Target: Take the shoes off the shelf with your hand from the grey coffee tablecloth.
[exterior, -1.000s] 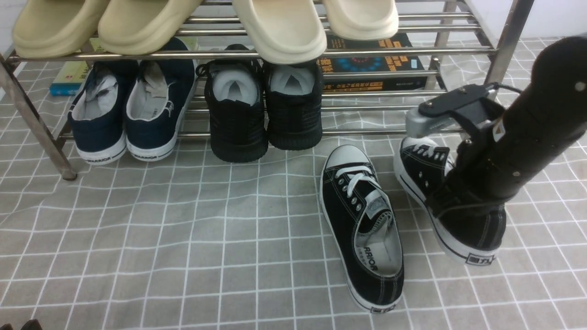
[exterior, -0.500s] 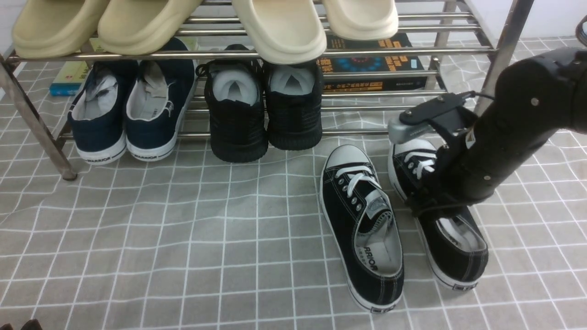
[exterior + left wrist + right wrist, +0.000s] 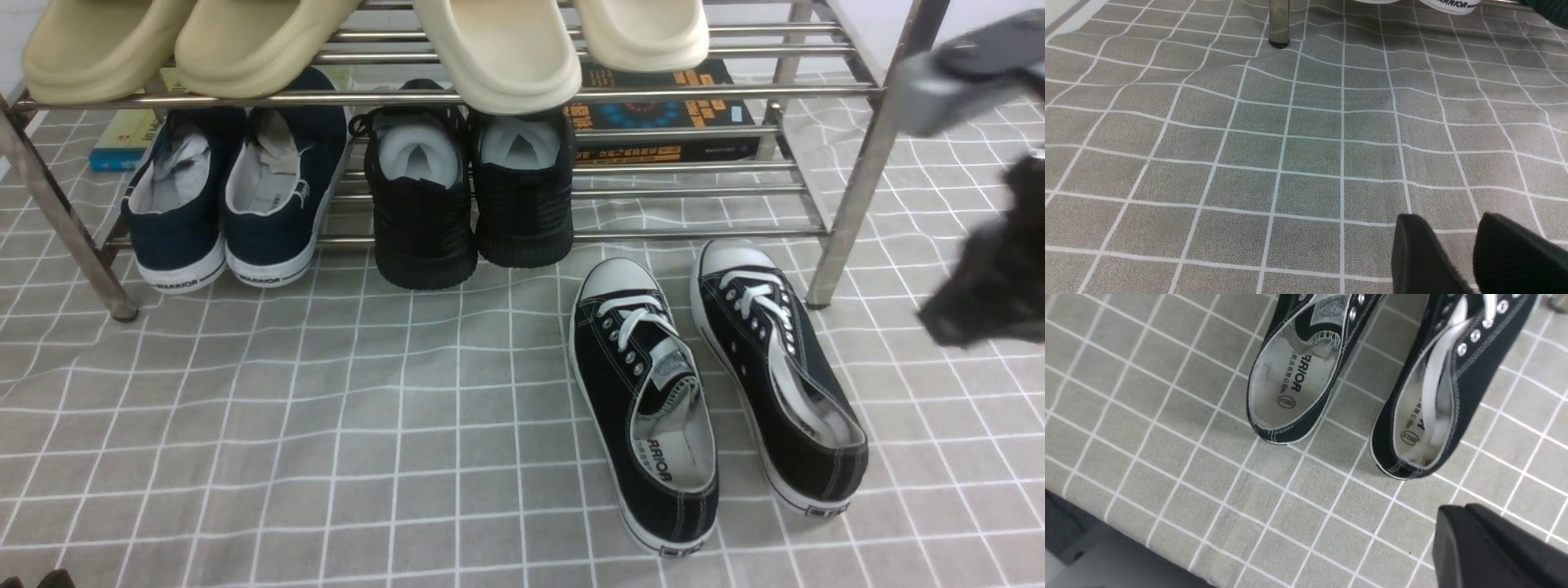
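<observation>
The right gripper (image 3: 1458,508) is closed and empty, its fingers together above the cloth (image 3: 326,457). The left gripper (image 3: 1453,216) stands slightly open, with nothing between its fingers. The task's shoes, the left sneaker (image 3: 600,367) and right sneaker (image 3: 796,400), lie on the cloth towards its right edge, soles down and apart, toes towards the shelf (image 3: 853,196). Both are off the rack, so the task appears all but complete; the step in hand is judged to be the right arm's retreat.

For a good retreat, the fingers should remain together and rise clear of the heels and loose laces before the arm swings outward. The shelf's near right leg, just beside the right sneaker's toe, is the chief obstacle; the bulky wrist could strike it or catch the upper tier. Fingers carried too low could ruck the cloth and turn the pair.

Beyond, the lower tier holds the navy shoes (image 3: 184,237) at left, the black mesh shoes (image 3: 522,216) beside them, and books (image 3: 678,114) behind. Cream clogs (image 3: 506,49) overhang the upper tier's front rail and call for clearance.
</observation>
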